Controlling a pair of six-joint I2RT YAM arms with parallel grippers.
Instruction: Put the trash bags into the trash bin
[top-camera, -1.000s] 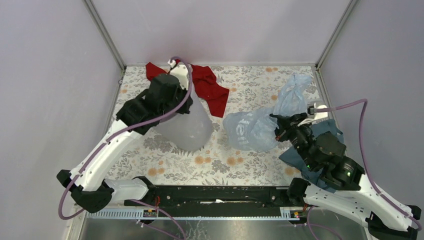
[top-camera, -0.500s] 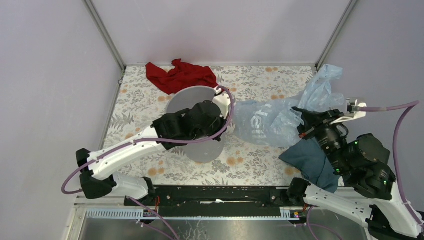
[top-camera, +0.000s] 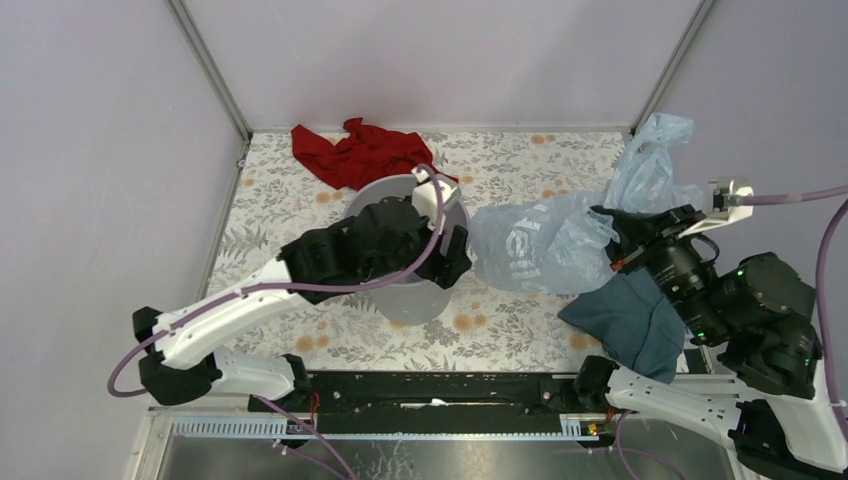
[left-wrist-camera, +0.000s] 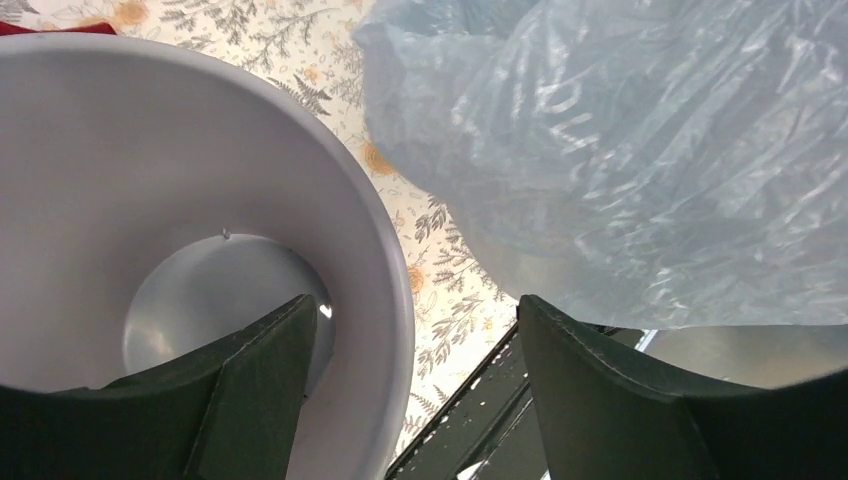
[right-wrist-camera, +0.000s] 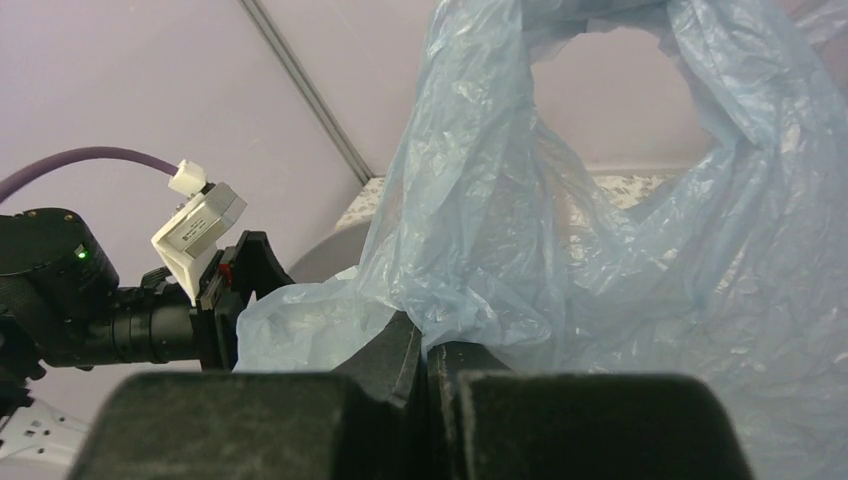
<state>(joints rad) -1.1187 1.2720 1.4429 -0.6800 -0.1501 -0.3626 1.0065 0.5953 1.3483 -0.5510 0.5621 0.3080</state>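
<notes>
The light grey trash bin (top-camera: 410, 298) stands upright on the flowered table, mouth up. My left gripper (top-camera: 455, 258) is open and straddles its right rim (left-wrist-camera: 385, 290): one finger (left-wrist-camera: 250, 390) is inside the bin, the other (left-wrist-camera: 620, 400) outside, and neither presses the wall. The pale blue trash bag (top-camera: 540, 242) hangs just right of the bin, lifted and stretched up toward the back right corner. My right gripper (top-camera: 612, 238) is shut on a bunched fold of the bag (right-wrist-camera: 560, 230), with its jaws pinched together (right-wrist-camera: 428, 345).
A red cloth (top-camera: 360, 152) lies behind the bin at the back of the table. A dark teal cloth (top-camera: 630, 320) lies at the front right under my right arm. Side walls stand close on both sides.
The left arm brought the tilted bin down and right until it stood upright, and its gripper has opened off the rim. The right gripper lifted the bag up and to the right.
</notes>
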